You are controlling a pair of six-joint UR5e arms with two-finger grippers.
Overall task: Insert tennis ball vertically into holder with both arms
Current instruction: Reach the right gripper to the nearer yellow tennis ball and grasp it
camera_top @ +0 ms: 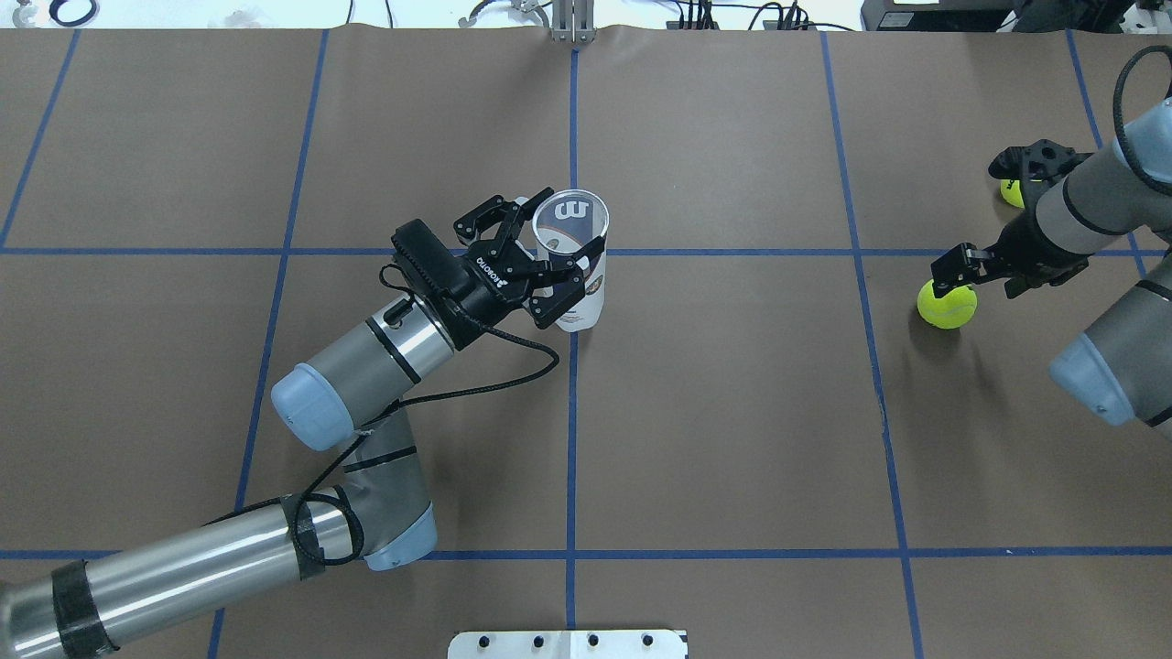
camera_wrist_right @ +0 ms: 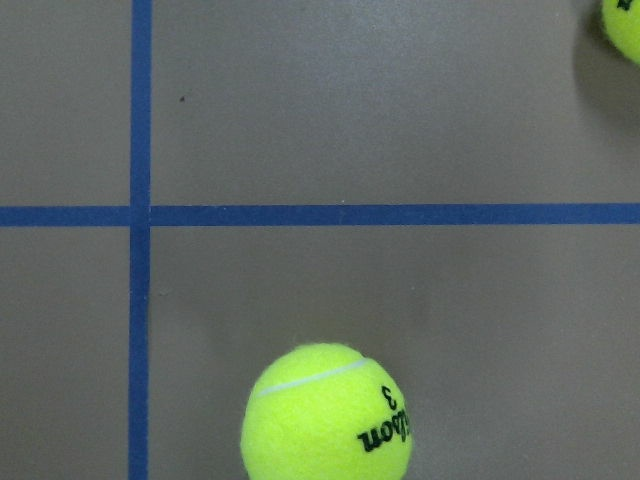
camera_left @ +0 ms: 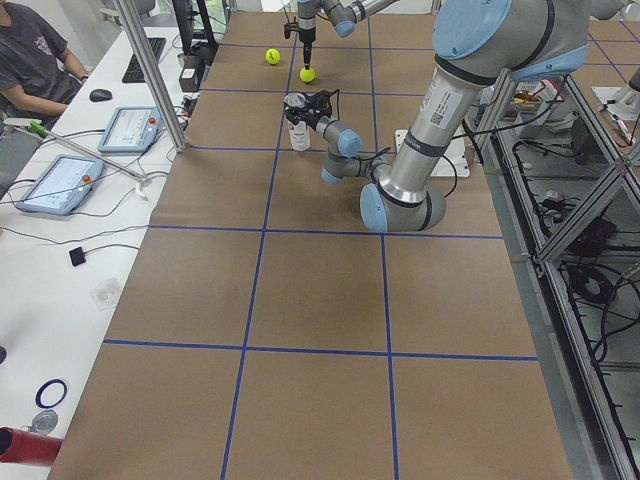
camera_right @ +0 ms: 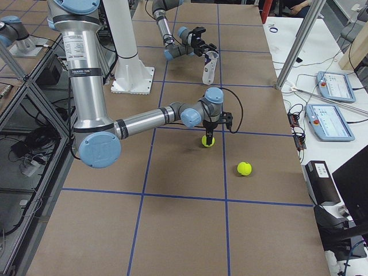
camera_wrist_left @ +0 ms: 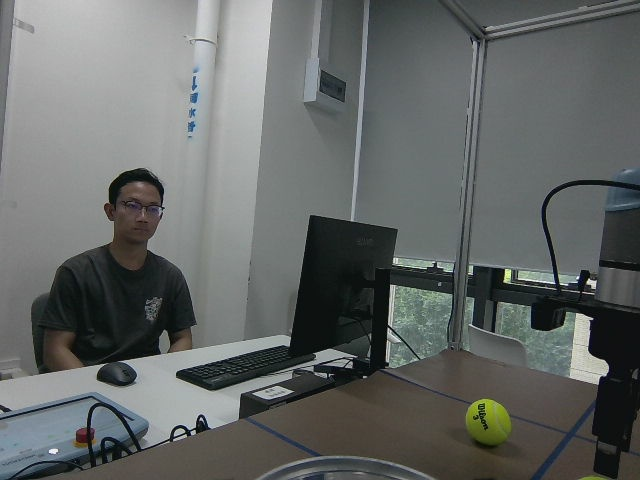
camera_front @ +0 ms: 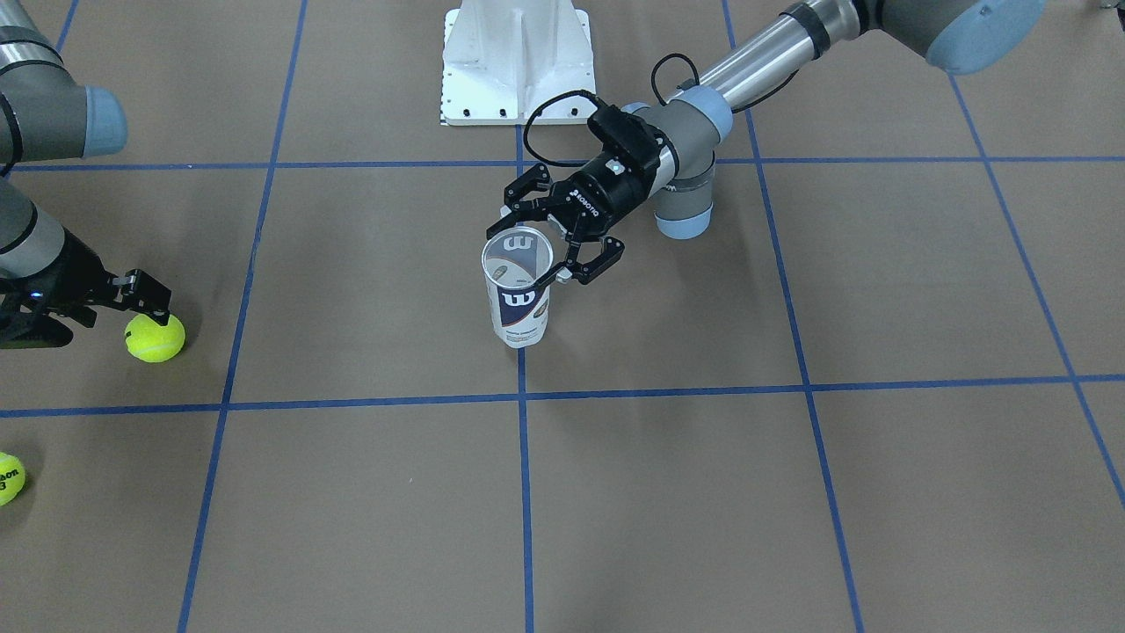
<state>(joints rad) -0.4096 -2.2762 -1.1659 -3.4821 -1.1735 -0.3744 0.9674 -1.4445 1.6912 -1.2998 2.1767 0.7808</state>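
Two gaping tools: left tool (camera_top: 557, 245) straddles holder (camera_front: 520, 308), right tool (camera_top: 982, 279) tops tennis ball (camera_top: 948, 305).

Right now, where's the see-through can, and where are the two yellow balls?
holder (camera_front: 518, 303): front-facing view, navy label.
upper tennis ball (camera_front: 156, 338): front-facing view, its middle.
lower tennis ball (camera_front: 9, 479): front-facing view, visible part at the edge.

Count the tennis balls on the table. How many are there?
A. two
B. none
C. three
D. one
A: the front-facing view shows one ball and, nearer the camera, a second ball at the picture's edge; no yellow shows inside the holder.
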